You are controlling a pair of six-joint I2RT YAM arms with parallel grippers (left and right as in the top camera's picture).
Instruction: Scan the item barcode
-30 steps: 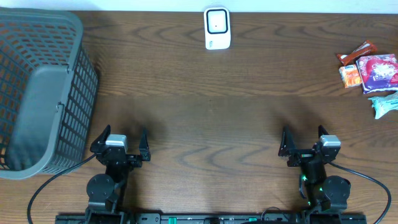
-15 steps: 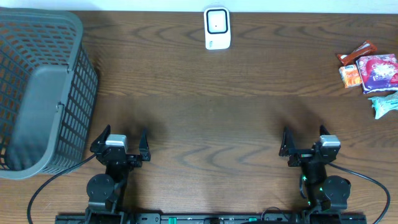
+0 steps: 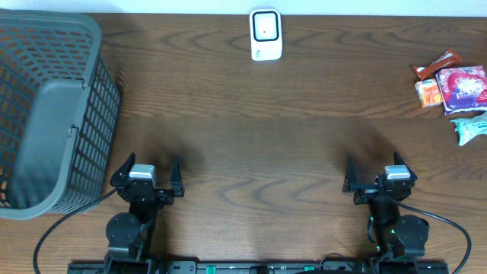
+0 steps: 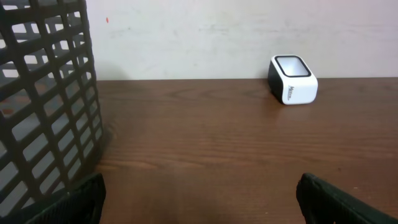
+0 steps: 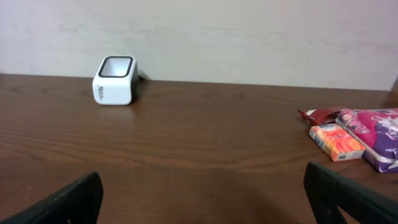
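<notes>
The white barcode scanner (image 3: 265,34) stands at the table's far edge, its window facing up; it also shows in the left wrist view (image 4: 292,79) and the right wrist view (image 5: 114,80). The items lie at the far right: an orange pack (image 3: 428,93), a pink-purple pack (image 3: 463,86), a red-brown bar (image 3: 437,65) and a pale green packet (image 3: 470,127). My left gripper (image 3: 151,166) and right gripper (image 3: 371,164) rest near the front edge, both open with only bare wood between their fingers (image 4: 201,199) (image 5: 202,199), far from scanner and items.
A large grey mesh basket (image 3: 46,114) fills the left end of the table, close to the left gripper, and its wall (image 4: 43,112) takes up the left of the left wrist view. A pale wall rises behind the table's far edge.
The right gripper has edged very slightly to the right. The left arm, the scanner and the items have not moved.
</notes>
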